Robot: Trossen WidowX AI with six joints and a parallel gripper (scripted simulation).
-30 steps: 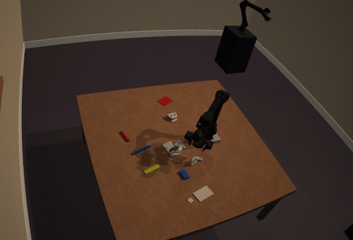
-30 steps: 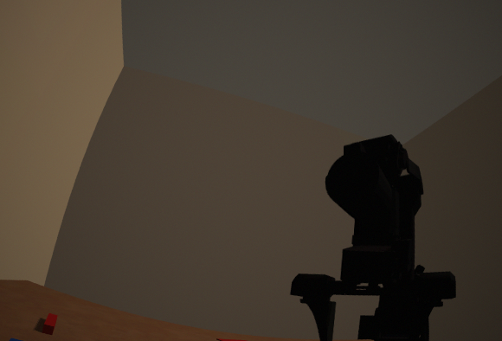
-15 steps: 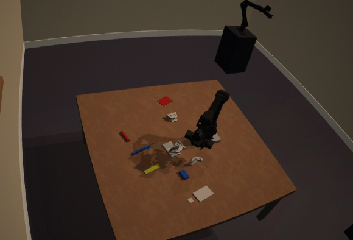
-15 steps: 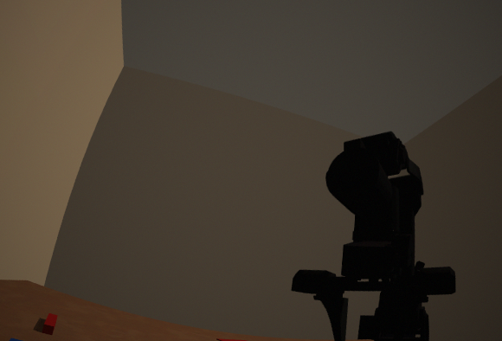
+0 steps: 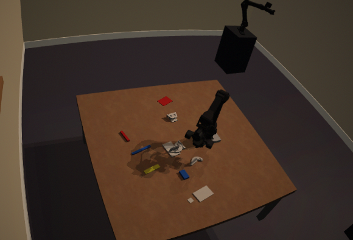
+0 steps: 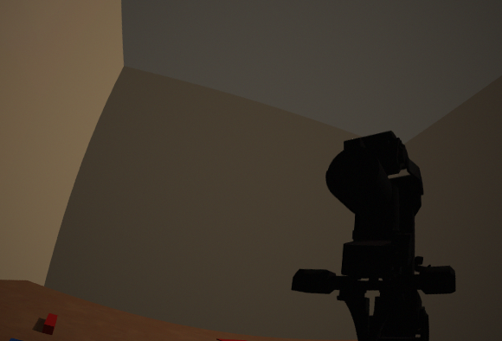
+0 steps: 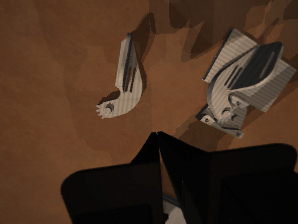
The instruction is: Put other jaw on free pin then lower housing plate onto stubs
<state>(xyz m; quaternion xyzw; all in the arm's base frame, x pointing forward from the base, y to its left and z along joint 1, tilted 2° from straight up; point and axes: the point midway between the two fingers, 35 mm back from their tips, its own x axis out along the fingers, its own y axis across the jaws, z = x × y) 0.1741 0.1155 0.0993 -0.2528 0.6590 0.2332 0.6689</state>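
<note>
My gripper [image 5: 200, 142] [image 7: 156, 136] is shut and empty above the table, its fingertips meeting in the wrist view. The loose white jaw [image 5: 196, 159] [image 7: 133, 97] lies on the table, its toothed end towards my fingers in the wrist view. The other jaw [image 7: 260, 67] lies over the white base [image 5: 167, 146] [image 7: 225, 52], right of my fingertips in the wrist view. Its seating on the pin and the free pin are hard to make out. A white piece with two holes [image 5: 172, 116], seemingly the housing plate, stands farther back. The exterior view does not show the parts.
A pale box [image 5: 216, 139] [image 7: 174, 212] is partly hidden under my gripper. A blue block [image 5: 184, 174], a yellow bar [image 5: 151, 169], a blue bar [image 5: 141, 150], a red bar [image 5: 125, 136] and a red square [image 5: 165, 101] lie around. A white plate [image 5: 203, 194] lies near the front.
</note>
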